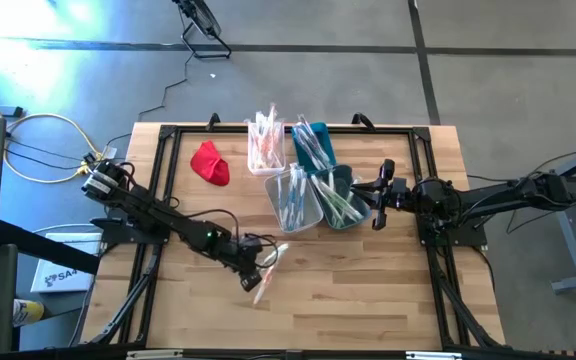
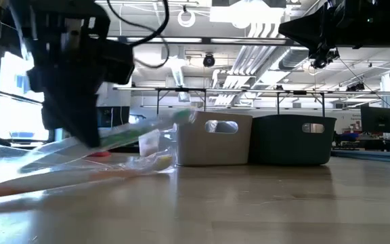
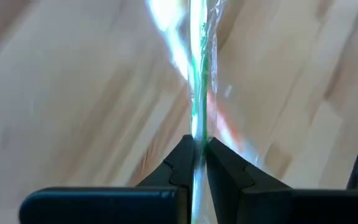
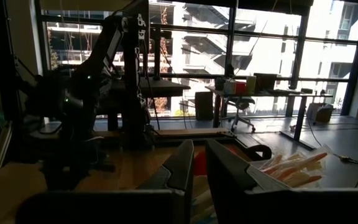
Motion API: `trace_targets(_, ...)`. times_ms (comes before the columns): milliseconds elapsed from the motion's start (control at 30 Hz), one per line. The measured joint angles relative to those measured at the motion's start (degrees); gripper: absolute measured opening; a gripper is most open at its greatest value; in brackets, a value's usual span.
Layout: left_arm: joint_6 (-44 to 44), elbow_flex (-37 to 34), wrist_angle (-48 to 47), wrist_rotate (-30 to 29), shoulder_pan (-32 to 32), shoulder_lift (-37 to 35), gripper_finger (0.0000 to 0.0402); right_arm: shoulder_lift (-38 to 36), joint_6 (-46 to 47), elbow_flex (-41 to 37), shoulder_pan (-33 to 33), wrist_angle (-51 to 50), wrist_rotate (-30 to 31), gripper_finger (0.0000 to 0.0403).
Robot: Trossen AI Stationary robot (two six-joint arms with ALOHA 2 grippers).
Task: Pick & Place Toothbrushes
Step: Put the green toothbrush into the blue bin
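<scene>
This is a robotics lab or industrial workspace. The wooden bench [image 1: 368,290] stands on a bare grey concrete floor [image 1: 508,90], with yellow and black cables [image 1: 43,135] trailing over that floor beside it. Beyond the bench, the low view shows an open ceiling of white pipes and ducts [image 2: 263,47] with hanging lights. The right wrist view looks past the bench to desks, an office chair [image 4: 241,109] and tall windows [image 4: 260,56] facing another building.
</scene>
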Motion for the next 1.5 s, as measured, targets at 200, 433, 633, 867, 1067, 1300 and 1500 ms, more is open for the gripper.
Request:
trace_targets(200,11.58,0.04,9.33,-3.68,0.01,0.00,0.0026,0.00,0.04,0.00,-0.02,-0.02,0.00,0.0035)
trace_targets(433,25.22,0.09,22.28,-12.09,0.04,-0.04,0.0026,0.00,0.51,0.00,0.00,-0.02,0.00,0.0035)
trace_targets(633,34.63,0.13,30.97,-18.06,2.02,-0.11,0.0026,0.00,5.27,0.00,-0.01,-0.04,-0.39,0.0035)
trace_targets(867,39.32,0.17,36.74,-18.48,8.62,-0.13,0.0026,0.00,6.05,0.00,0.00,-0.17,-11.06,0.0035)
trace_targets(1067,39.99,0.17,40.42,-14.22,13.26,-0.13,0.0026,0.00,3.38,0.00,0.00,0.22,-15.73,0.0035)
trace_targets(1300,44.99,0.17,46.15,-9.19,15.14,-0.13,0.0026,4.05,3.06,0.00,-0.02,3.80,-8.71,0.0041)
trace_targets(1500,46.44,0.19,46.31,-9.12,15.03,-0.13,0.0026,13.15,2.84,0.00,-0.02,15.39,-11.13,0.0097)
